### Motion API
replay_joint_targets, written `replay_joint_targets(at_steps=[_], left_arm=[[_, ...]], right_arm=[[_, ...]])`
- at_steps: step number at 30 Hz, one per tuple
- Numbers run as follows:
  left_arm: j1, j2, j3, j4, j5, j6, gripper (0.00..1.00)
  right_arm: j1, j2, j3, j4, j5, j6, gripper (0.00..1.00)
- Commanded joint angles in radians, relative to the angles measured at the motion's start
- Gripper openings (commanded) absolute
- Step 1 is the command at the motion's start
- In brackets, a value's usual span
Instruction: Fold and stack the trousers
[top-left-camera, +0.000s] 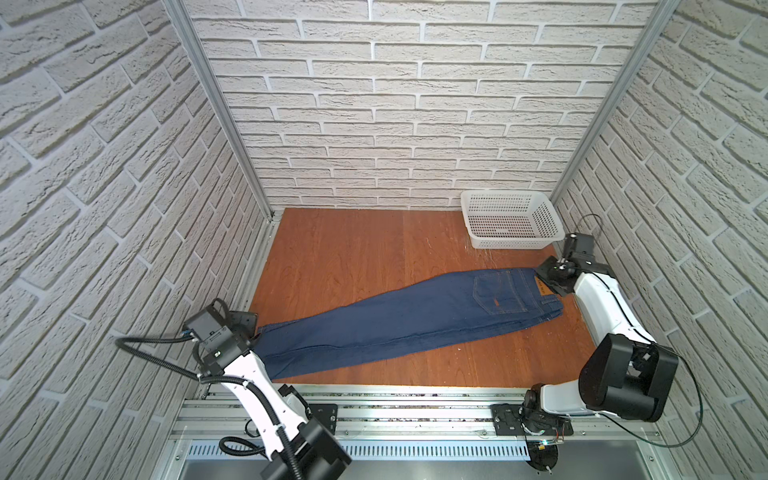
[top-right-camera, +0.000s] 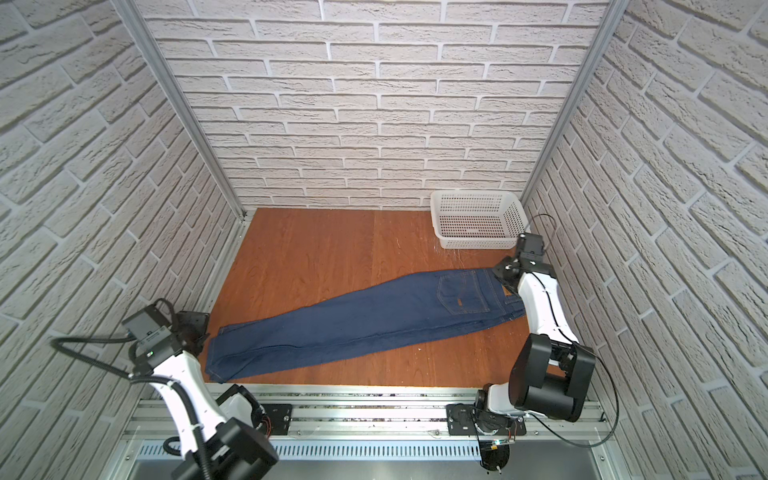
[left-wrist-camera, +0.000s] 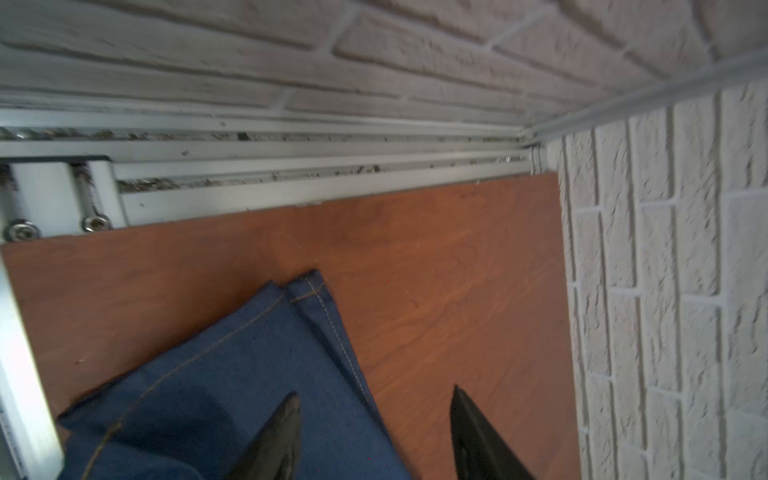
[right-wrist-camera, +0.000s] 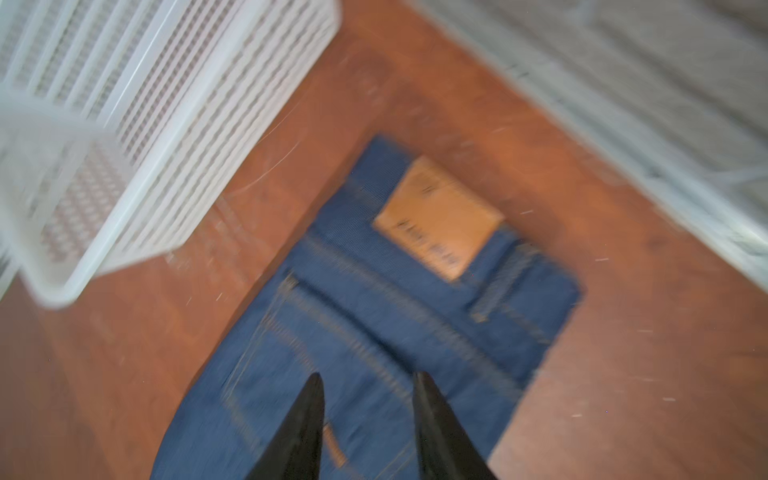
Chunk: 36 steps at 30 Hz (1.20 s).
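- We see the trousers (top-left-camera: 415, 320) flat on the table (top-left-camera: 353, 249), hems lower left, waistband centre right in both top views.
- Our left gripper (left-wrist-camera: 376, 395) and right gripper (right-wrist-camera: 369, 375) have jaws apart, gripping nothing.

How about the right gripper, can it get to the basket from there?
Probably yes. The right gripper hangs open over the jeans' waist, and the basket stands close beyond it, with only bare table between them. Nothing looks in the way.
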Motion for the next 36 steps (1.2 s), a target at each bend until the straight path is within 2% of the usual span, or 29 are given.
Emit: replay_joint_targets(at_steps=[1, 5, 14, 18, 22, 29, 31, 36], left_arm=[[-0.175, 0.045, 0.011, 0.038, -0.038, -0.028, 0.52], [-0.357, 0.129, -0.037, 0.085, -0.084, -0.085, 0.44], [-0.538, 0.216, -0.203, 0.173, -0.117, -0.169, 0.30], [-0.566, 0.265, -0.236, 0.181, -0.148, -0.169, 0.25], [-0.564, 0.332, -0.237, 0.181, -0.229, -0.139, 0.22], [-0.569, 0.503, -0.137, 0.262, -0.321, -0.046, 0.18], [-0.571, 0.570, -0.080, 0.285, -0.324, 0.004, 0.18], [-0.586, 0.761, 0.086, 0.362, -0.235, 0.077, 0.17]], right_arm=[[0.097, 0.066, 0.015, -0.032, -0.052, 0.030, 0.35], [0.165, 0.143, 0.016, -0.042, -0.061, 0.060, 0.32], [0.191, 0.285, 0.005, -0.091, -0.048, 0.079, 0.28], [0.187, 0.307, -0.007, -0.096, -0.005, 0.081, 0.27], [0.174, 0.319, -0.018, -0.096, 0.040, 0.101, 0.27], [0.108, 0.322, -0.054, -0.153, 0.122, 0.172, 0.25], [0.087, 0.320, -0.075, -0.157, 0.121, 0.179, 0.25], [0.040, 0.276, -0.153, -0.128, 0.108, 0.207, 0.25]])
